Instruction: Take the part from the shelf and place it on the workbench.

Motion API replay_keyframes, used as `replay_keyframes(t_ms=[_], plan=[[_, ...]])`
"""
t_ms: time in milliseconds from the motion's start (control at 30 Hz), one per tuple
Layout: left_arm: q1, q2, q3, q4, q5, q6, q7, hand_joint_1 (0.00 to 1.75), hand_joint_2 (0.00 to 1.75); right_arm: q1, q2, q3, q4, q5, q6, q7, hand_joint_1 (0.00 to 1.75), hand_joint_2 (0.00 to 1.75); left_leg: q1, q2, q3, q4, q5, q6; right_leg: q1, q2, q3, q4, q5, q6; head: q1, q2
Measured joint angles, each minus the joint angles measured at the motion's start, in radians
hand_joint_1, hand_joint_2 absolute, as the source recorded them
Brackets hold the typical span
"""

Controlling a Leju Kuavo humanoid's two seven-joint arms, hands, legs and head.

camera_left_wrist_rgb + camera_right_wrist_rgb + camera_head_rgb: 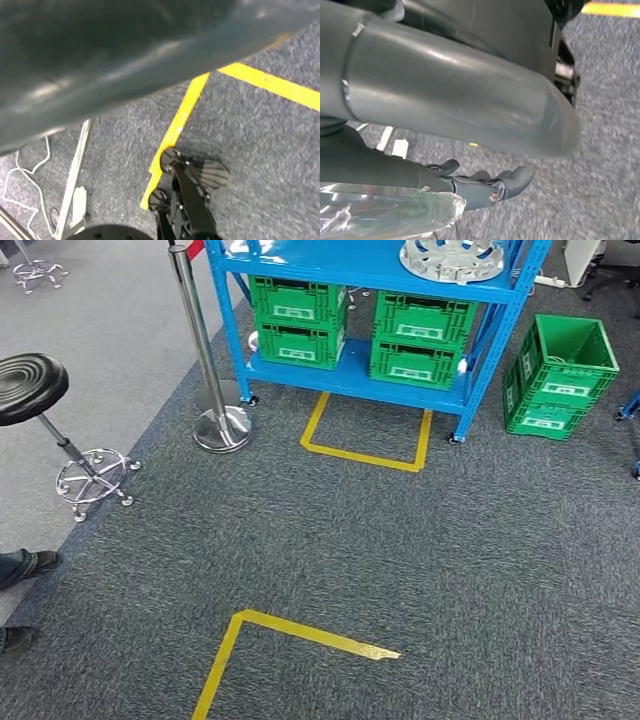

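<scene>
The dark grey fingers [508,182] of the right hand [478,187] lie stretched out and slightly apart, and they hold nothing; the hand hangs beside the robot's body, above the dark grey carpet floor [317,540]. The dark fingers of the left hand are spread open and hold nothing, above the carpet and yellow tape.

Further out, a corner of yellow floor tape [294,635] lies close in front of the robot. Beyond it, a second yellow tape frame [362,455] is marked on the carpet just before the blue metal shelf rack [355,380]. The part, a round silver-white perforated disc like a wheel cover [451,258], rests on the upper board of the rack, toward its right end. Below it, on the lower board, stand four green plastic crates [362,325] in two stacks. Two more green crates stand stacked on the floor to the right of the rack. A chrome barrier post [204,350] stands at the left front corner of the rack, and a black round stool [30,385] is well apart to the left, near a person's shoes [23,565].

I judge the step in hand is the approach. To do it well, the robot should walk straight to the marked frame, stop square to the rack, and keep away from the post before it raises an arm.
</scene>
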Motion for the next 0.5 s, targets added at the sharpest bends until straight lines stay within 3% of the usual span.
replay_keyframes(t_ms=[267,433,500], plan=[[0.001,-0.014,0.019,-0.019,-0.016,-0.002,-0.003,0.00,0.00,0.000,0.000,-0.001,0.000,-0.009,0.024,-0.029,0.00,0.00,-0.004,0.000,0.002,0.001,-0.005,0.012,-0.004,0.001,0.002,-0.015,0.005,0.012,0.000,0.000],[0.002,-0.016,0.027,-0.026,-0.023,-0.003,-0.003,0.00,0.00,-0.001,0.000,-0.003,0.001,-0.016,0.048,-0.035,0.00,0.00,-0.010,0.000,0.001,0.007,-0.008,0.034,-0.010,0.000,0.016,-0.024,0.011,0.035,-0.002,0.000],[0.001,-0.018,0.029,-0.029,-0.027,-0.003,-0.003,0.00,0.00,-0.002,-0.001,-0.004,0.002,-0.019,0.053,-0.036,0.00,0.00,-0.003,0.003,0.010,-0.013,0.001,0.043,-0.008,0.002,0.012,-0.019,0.003,0.040,0.000,0.000]])
